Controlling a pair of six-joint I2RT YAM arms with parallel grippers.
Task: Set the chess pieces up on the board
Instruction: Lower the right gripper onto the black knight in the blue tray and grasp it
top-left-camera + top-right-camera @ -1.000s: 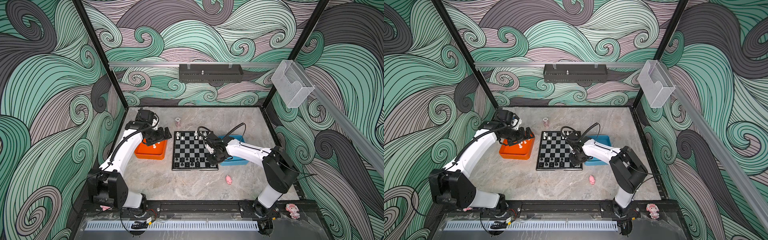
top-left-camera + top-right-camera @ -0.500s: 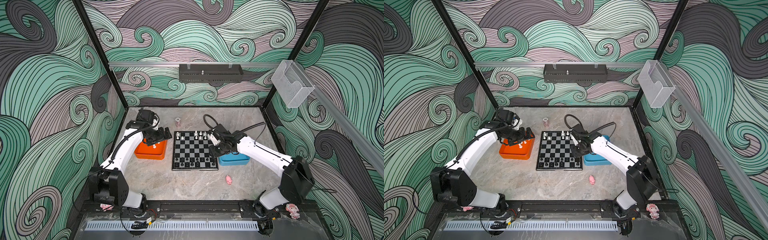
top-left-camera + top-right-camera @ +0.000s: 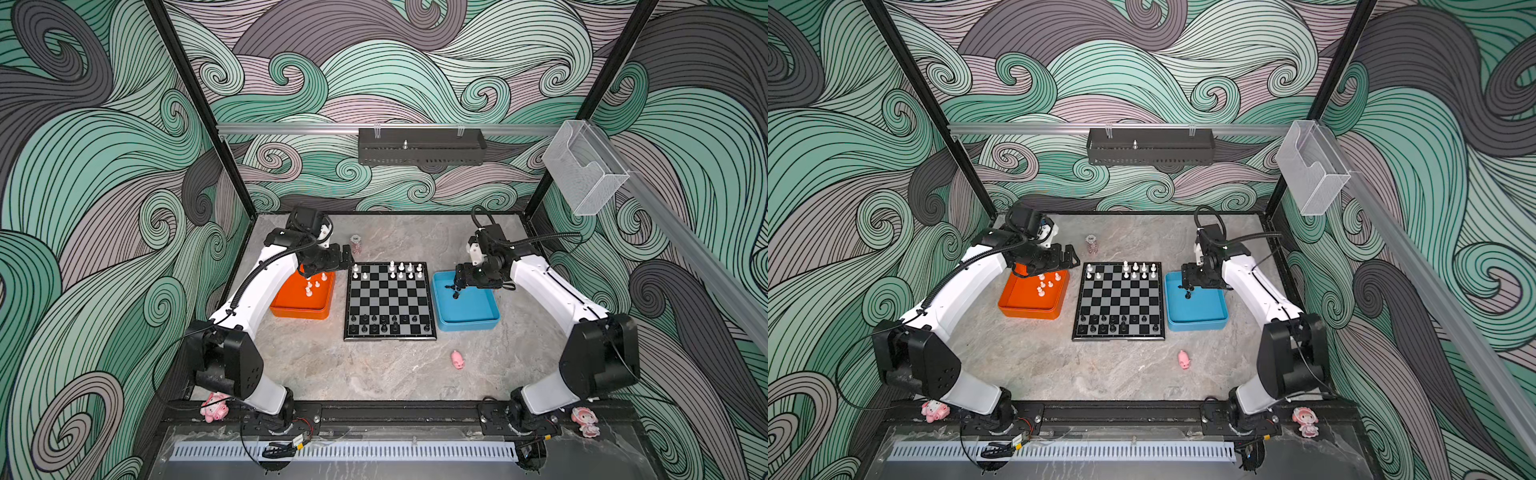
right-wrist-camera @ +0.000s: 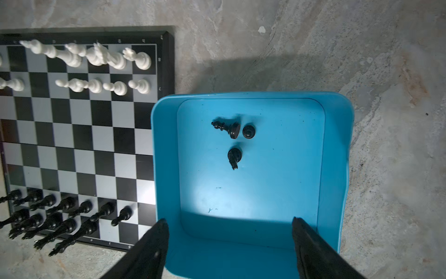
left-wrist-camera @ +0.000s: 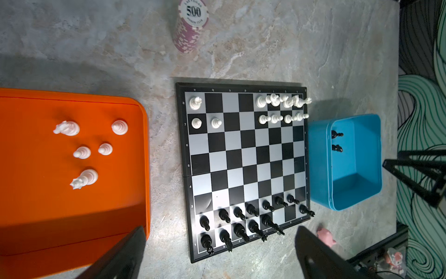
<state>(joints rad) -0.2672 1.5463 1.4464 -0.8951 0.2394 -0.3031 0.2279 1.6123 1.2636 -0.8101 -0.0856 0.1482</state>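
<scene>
Right jaws hang wide and empty over the blue tray [image 3: 469,325], centre right in both top views; next, seemingly, lowering onto a black chessman [image 4: 234,155]. Left jaws gape too.

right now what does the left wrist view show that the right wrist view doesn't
Only the left wrist view: the orange tray with five white pieces in it, the poker chip stack and the pink pig.
Only the right wrist view: all three black pieces in the blue tray, one lying on its side; the left wrist view shows just two there.
Both: the board, with white chessmen at one end and black chessmen at the other.
</scene>
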